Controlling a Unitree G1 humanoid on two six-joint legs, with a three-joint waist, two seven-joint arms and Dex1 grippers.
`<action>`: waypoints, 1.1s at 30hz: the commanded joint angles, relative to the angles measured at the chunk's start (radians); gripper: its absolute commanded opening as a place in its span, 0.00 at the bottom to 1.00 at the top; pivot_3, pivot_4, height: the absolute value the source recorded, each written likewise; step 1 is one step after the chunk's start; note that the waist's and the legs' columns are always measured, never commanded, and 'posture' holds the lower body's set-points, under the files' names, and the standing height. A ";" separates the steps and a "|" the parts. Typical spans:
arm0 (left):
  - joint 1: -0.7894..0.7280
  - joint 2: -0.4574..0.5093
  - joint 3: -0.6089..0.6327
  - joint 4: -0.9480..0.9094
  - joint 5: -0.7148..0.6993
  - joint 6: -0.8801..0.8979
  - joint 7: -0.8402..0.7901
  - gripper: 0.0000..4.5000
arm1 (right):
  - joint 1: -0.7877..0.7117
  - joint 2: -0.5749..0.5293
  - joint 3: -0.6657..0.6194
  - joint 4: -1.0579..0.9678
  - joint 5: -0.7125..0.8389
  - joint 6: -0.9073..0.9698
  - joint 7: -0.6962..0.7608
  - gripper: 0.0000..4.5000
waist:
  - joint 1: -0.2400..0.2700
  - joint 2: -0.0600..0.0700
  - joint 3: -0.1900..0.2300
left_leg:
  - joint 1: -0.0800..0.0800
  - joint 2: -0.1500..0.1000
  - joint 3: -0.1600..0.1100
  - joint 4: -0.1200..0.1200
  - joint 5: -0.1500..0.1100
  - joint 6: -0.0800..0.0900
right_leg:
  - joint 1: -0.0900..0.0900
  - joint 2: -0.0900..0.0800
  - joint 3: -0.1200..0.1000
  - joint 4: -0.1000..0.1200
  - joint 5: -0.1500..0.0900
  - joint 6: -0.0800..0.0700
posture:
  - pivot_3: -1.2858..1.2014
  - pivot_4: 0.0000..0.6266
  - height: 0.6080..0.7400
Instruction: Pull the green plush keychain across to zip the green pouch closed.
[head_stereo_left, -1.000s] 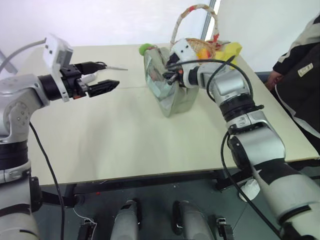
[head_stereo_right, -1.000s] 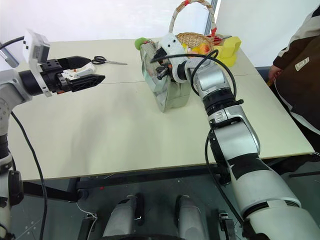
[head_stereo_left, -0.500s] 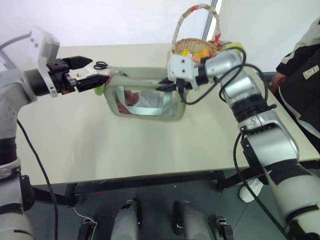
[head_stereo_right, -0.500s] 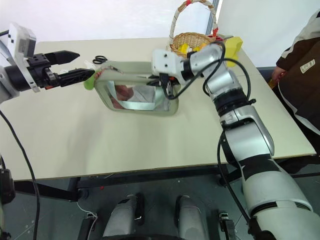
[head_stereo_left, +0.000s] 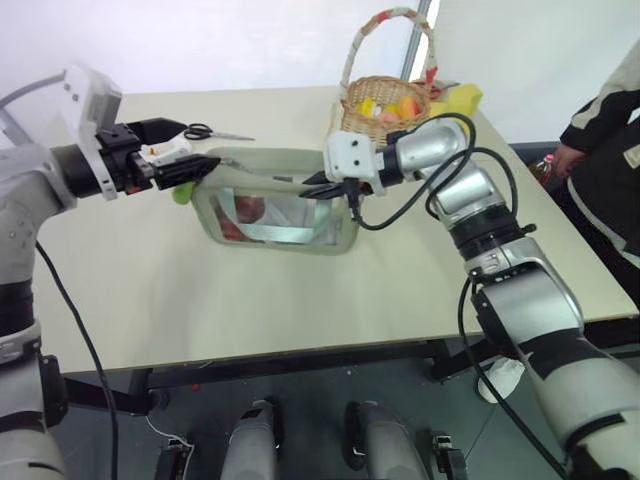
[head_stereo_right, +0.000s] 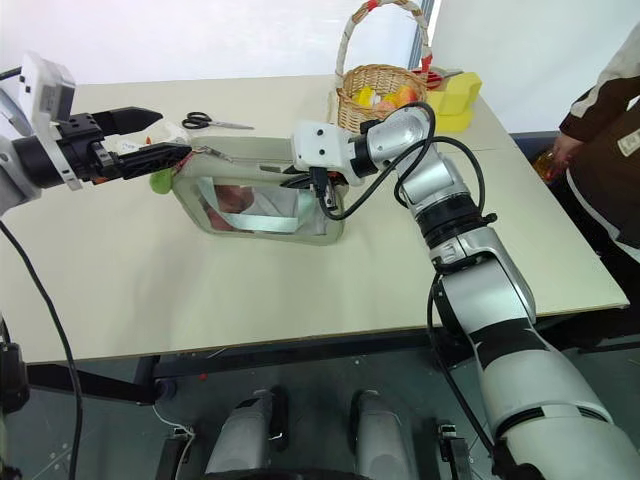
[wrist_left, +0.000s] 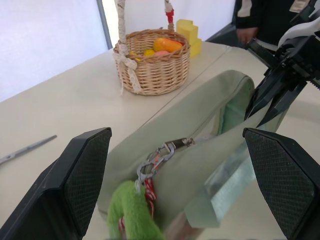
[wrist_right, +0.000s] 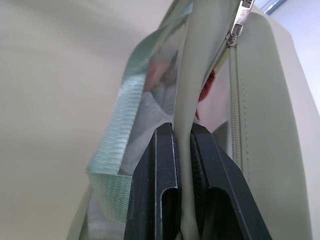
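Robotics test laboratory: plain beige bench (head_stereo_left: 250, 300) before white backdrop walls (head_stereo_left: 200, 40), with a standing person (head_stereo_left: 610, 150) observing alongside.

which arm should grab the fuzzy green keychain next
Left. The left gripper is open with the keychain between its fingers, while the right gripper is shut on the far end of the pouch, bracing it.

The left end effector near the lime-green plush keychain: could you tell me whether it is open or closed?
Open. The left end effector shows its two black fingers spread wide, with the fuzzy lime-green plush keychain hanging between them, ungripped, from the sage-green fabric pouch.
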 joint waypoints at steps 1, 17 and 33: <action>-0.031 0.020 0.020 -0.023 -0.007 -0.002 0.003 1.00 | -0.040 0.009 -0.042 -0.016 0.031 -0.047 0.001 0.01 | 0.001 0.000 0.000 | 0.000 0.000 0.000 0.000 0.000 0.000 | 0.000 0.000 0.000 0.000 0.000 0.000 | 0.52 0.24 1.00; -0.034 0.026 0.020 -0.018 -0.015 0.018 0.001 1.00 | -0.043 -0.120 -0.144 -0.172 0.096 0.078 0.024 0.91 | 0.008 0.000 0.000 | -0.001 0.000 0.000 0.001 0.000 0.000 | 0.000 0.000 0.000 0.000 0.000 0.000 | 0.52 0.24 1.00; -0.117 0.024 -0.045 0.160 0.060 -0.064 -0.063 1.00 | 0.179 -0.114 -0.120 -0.363 0.112 0.273 -0.063 0.01 | 0.003 0.000 0.000 | 0.001 0.000 0.000 0.001 0.000 0.000 | 0.000 0.000 0.000 0.000 0.000 -0.001 | 0.52 0.24 1.00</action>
